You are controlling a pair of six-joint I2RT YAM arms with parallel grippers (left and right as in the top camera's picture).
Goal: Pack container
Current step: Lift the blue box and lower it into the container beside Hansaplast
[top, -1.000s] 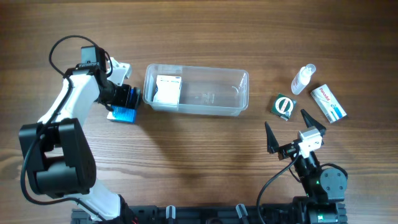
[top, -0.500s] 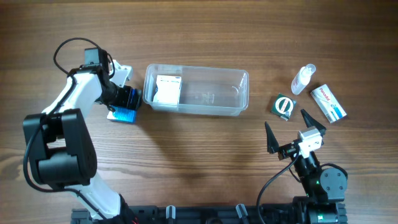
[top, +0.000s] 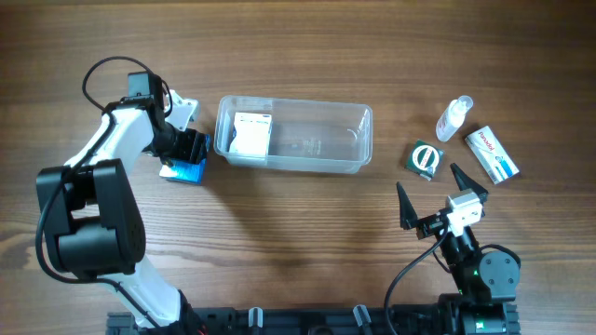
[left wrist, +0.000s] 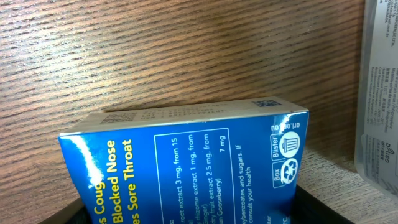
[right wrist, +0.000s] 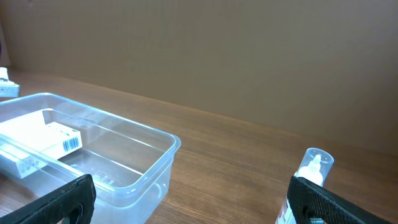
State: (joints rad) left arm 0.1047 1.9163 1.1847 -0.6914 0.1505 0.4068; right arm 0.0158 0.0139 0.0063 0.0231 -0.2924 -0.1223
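Blue box [left wrist: 186,168], filling my left wrist view: "Blocked Nose", "Sore Throat", "7 mg", "Blister", "Box"
White box [right wrist: 38,134] in the container [right wrist: 169,144], left of my right wrist view: barcode, digits unreadable

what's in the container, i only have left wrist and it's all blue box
Observer: One white box, lying at the left end of the container. The rest of it holds nothing.
Operator: whats on the table past it
Observer: To its right lie a green box, a bottle and a white-and-blue box.
Operator: is the right arm holding any
Observer: No. The right gripper is open with nothing between its fingers, just short of the green box.
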